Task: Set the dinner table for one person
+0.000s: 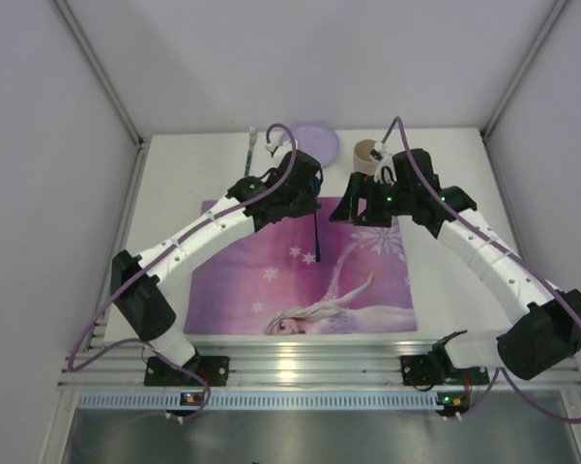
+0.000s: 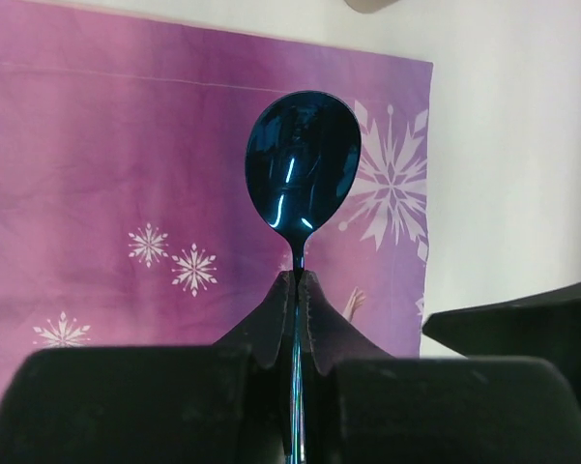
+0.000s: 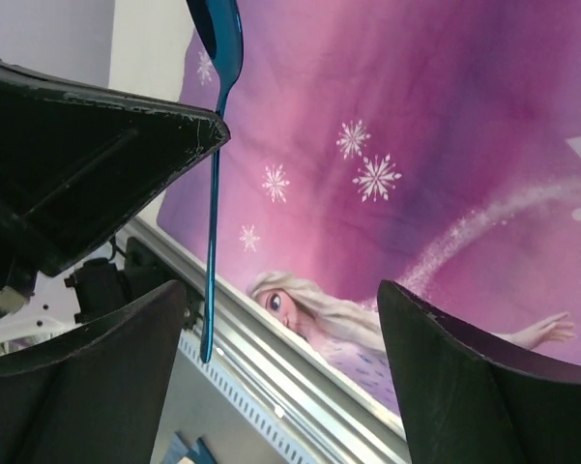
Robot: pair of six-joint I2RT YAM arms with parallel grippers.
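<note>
One aluminium rail (image 1: 300,372) edges the near side of the dinner table (image 1: 174,179), a flat white top. On it lies one purple placemat (image 1: 300,280) printed with snowflakes. Above the mat, the left gripper (image 2: 298,285) pinches one glossy blue spoon (image 2: 303,159) by its thin handle. The right gripper (image 3: 280,290) gapes wide, holding nothing. Farthest back are one round lilac plate (image 1: 319,135), one tan cup (image 1: 365,152) and one slim utensil (image 1: 250,150), possibly a fork.
</note>
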